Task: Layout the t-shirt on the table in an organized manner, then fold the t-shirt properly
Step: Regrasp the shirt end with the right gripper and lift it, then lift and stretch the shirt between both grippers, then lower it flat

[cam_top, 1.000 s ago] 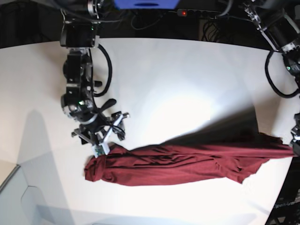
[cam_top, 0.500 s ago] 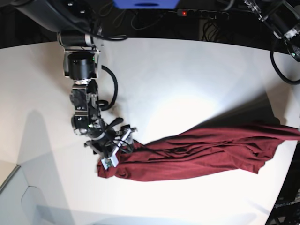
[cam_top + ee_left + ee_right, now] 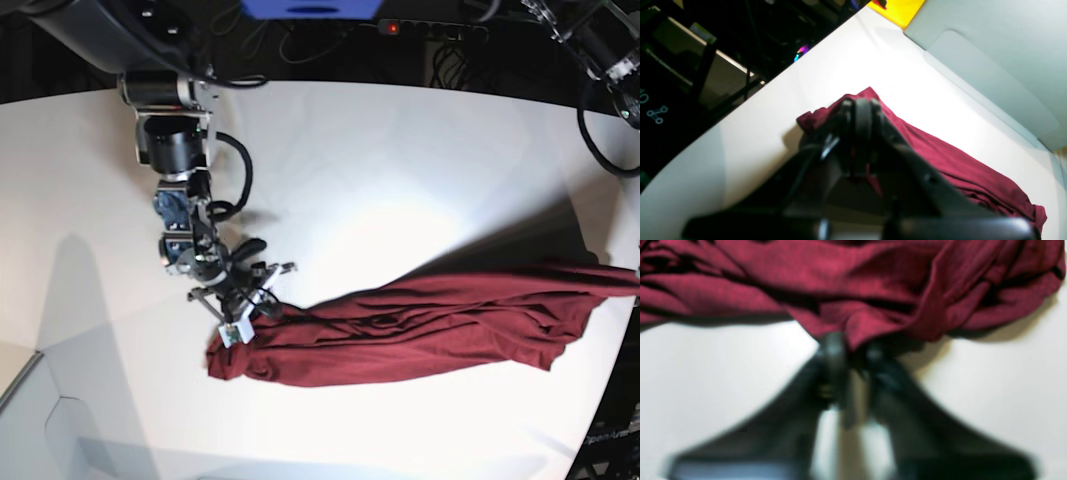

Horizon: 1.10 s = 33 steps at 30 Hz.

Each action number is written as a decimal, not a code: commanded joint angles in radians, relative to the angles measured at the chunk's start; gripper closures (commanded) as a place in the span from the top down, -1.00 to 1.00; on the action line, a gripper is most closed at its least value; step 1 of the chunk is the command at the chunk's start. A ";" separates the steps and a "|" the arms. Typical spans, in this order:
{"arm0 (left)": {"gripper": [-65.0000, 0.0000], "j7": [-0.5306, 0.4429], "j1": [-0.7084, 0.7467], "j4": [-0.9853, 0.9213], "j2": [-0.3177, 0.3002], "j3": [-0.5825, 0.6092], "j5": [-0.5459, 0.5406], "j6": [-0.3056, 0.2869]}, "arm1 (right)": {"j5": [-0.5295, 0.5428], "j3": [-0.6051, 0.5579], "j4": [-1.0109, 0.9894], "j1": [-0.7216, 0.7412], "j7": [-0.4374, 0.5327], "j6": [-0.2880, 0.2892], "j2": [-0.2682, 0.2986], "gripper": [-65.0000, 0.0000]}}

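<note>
White bench [image 3: 400, 160] fills nearly my whole base view, with dark clutter and cables along its far edge. On it I see the shirt [image 3: 420, 335] stretched into a long rumpled band across the near half, bunched into a wad at the base view's left end and running to the right edge of that view, where the cloth rises off the surface and casts a shadow behind it. It is not laid flat; folds and creases run its whole length.

My right fingers [image 3: 243, 322] sit at the wadded end. On the right wrist camera they [image 3: 850, 350] are drawn close together on a fold of the shirt [image 3: 853, 290], pinching its lower edge just above the bench [image 3: 716, 373]; the view is blurred, so I cannot tell how much cloth is between them.

My left fingers [image 3: 860, 113] are out of the base view. On the left wrist camera they are pressed together with maroon cloth showing at their tip, gripping the other end of the shirt [image 3: 957, 166], which trails away down onto the bench [image 3: 756, 140]. Beyond the bench [image 3: 940, 80] I see a pale grey panel [image 3: 1000, 50] and a bit of yellow [image 3: 903, 10].
</note>
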 commanded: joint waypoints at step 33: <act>-0.99 -0.021 -0.477 -0.190 -0.137 0.121 -0.011 0.000 | 0.010 0.159 0.609 0.364 -0.225 0.008 0.058 -1.00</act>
